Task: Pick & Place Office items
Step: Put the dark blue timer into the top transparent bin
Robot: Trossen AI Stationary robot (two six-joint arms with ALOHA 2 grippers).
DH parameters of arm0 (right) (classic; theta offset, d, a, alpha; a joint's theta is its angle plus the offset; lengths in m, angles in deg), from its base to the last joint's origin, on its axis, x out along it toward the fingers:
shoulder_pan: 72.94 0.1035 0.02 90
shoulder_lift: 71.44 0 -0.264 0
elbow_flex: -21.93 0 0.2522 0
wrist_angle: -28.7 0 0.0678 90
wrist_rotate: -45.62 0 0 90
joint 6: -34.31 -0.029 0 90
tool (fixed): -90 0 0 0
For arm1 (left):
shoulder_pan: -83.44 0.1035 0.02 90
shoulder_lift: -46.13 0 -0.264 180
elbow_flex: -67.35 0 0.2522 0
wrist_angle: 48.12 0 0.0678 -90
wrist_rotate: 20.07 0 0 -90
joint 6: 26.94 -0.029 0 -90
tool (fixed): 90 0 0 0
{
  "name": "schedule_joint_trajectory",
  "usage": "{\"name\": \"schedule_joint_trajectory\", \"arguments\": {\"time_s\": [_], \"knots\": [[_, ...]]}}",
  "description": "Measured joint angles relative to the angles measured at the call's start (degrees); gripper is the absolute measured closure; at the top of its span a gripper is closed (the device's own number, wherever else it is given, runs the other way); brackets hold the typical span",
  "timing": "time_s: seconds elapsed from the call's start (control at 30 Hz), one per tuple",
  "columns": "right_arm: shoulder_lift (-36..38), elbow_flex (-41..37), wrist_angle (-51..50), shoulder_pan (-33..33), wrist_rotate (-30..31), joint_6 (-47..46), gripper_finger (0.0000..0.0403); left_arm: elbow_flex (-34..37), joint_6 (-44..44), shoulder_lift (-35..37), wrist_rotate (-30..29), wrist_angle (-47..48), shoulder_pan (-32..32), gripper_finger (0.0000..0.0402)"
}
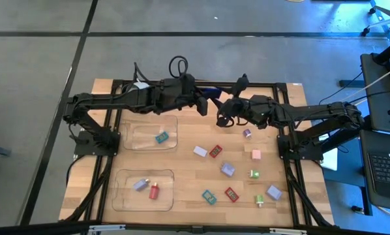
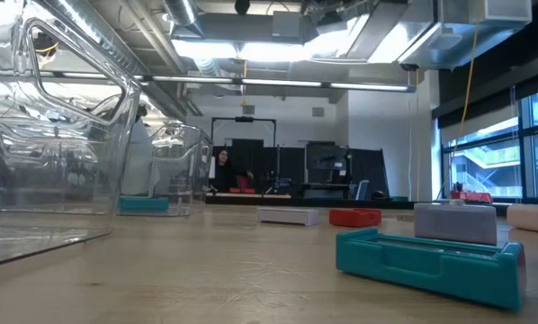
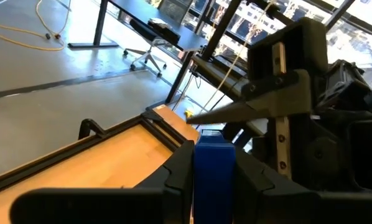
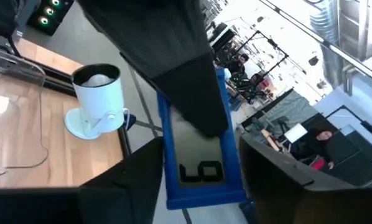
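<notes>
- Both arms meet high over the table's (image 1: 104, 88) far edge, fingertips almost nose to nose, well away from the loose office items (image 1: 231, 171) on the near right half.
- Left gripper (image 3: 212, 171): I see it clamped tight on a blue block (image 3: 214, 168), held upright between the fingers.
- Right gripper (image 4: 198, 174): jaws apart, standing either side of that blue block, not squeezing it.
- Handover, I judge: the block's long axis runs along the right fingers, so the left should hold while the right lets go.
- Two clear trays (image 1: 152, 134) sit to the left, each already holding pieces.
</notes>
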Motion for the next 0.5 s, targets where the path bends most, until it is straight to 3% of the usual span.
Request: {"name": "schedule_joint_trajectory", "arguments": {"time_s": [0.33,0.5], "knots": [[0.0,0.0,-0.3,0.0,-2.9,-0.2,0.0103,0.0,-0.3,0.0,1.1,0.1,0.0,0.0342],[0.0,0.0,-2.2,0.0,0.9,-4.1,0.0073,0.0,-0.8,0.3,1.1,0.3,0.7,0.0342]]}}
